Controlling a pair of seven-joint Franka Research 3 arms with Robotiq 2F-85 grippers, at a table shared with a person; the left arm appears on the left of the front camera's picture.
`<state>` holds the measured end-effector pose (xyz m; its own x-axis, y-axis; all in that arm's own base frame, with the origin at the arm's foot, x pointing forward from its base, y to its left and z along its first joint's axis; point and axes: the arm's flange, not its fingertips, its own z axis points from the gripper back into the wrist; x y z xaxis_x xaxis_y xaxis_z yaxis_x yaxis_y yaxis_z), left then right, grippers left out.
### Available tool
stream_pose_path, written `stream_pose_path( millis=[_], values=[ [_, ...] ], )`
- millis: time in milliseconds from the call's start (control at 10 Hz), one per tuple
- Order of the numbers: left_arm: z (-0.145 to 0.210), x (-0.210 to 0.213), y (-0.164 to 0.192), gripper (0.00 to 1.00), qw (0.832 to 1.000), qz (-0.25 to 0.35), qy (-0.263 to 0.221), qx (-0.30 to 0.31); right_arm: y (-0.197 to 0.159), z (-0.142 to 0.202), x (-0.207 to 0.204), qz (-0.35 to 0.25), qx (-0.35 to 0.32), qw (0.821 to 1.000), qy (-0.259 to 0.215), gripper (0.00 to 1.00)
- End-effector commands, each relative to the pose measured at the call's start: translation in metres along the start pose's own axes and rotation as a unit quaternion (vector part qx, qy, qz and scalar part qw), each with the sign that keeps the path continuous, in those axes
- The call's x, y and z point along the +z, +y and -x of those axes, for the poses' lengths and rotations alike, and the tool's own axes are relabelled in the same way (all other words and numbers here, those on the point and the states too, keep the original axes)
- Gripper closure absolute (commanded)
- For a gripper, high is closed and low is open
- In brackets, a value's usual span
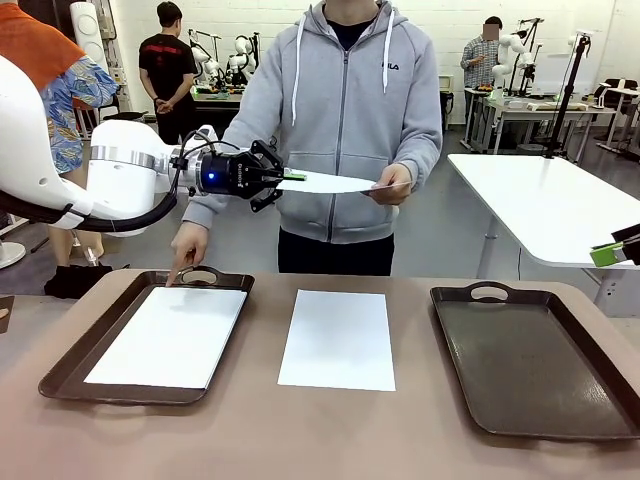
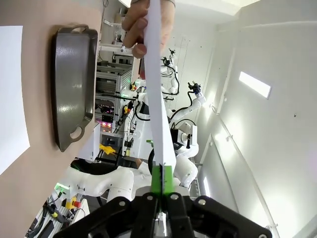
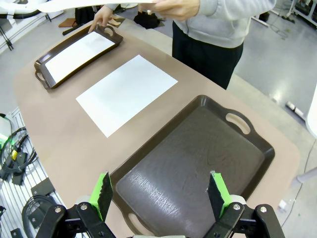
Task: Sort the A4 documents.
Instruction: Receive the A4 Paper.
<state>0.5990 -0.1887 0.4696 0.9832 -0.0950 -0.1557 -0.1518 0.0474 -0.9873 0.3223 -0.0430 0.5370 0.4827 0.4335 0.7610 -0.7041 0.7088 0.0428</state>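
Left hand (image 1: pixel 292 177): clamping fully shut on one end of the held sheet (image 1: pixel 335 183), up over the desk (image 1: pixel 250 430).
Held sheet: hanging level in the air, long axis running from the left hand to the person's hand (image 1: pixel 392 187), being gripped there at the other end.
Pointing hand (image 1: pixel 187 245): pointing at the far rim of the left tray (image 1: pixel 60 375), below and left of the grip.
Tray sheet (image 1: pixel 170 335): lying flat in the left tray.
Desk sheet (image 1: pixel 338 338): lying between the trays.
Right hand (image 3: pixel 161 187): hanging wide open, holding nothing, over the right tray (image 3: pixel 198 163).
Arm nearer the left tray: left, judging by the right one hanging over the right tray.
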Motion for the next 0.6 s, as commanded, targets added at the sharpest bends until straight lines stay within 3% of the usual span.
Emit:
stream_pose_path(
  millis=[0,200,500],
  values=[
    [-0.0010,-0.0010,-0.0014,1.00,1.000,-0.001,0.005,0.013,-0.0009,0.0006,-0.0027,-0.011,0.001,1.000,-0.006,0.00],
    [0.0055,0.0015,-0.0046,1.00,1.000,-0.024,0.019,-0.006,-0.0009,0.0006,-0.0027,-0.011,0.001,1.000,-0.006,0.00],
    [0.0001,-0.0004,0.0010,1.00,1.000,-0.002,0.001,0.001,-0.0009,0.0006,-0.0027,-0.011,0.001,1.000,-0.006,0.00]
  ],
)
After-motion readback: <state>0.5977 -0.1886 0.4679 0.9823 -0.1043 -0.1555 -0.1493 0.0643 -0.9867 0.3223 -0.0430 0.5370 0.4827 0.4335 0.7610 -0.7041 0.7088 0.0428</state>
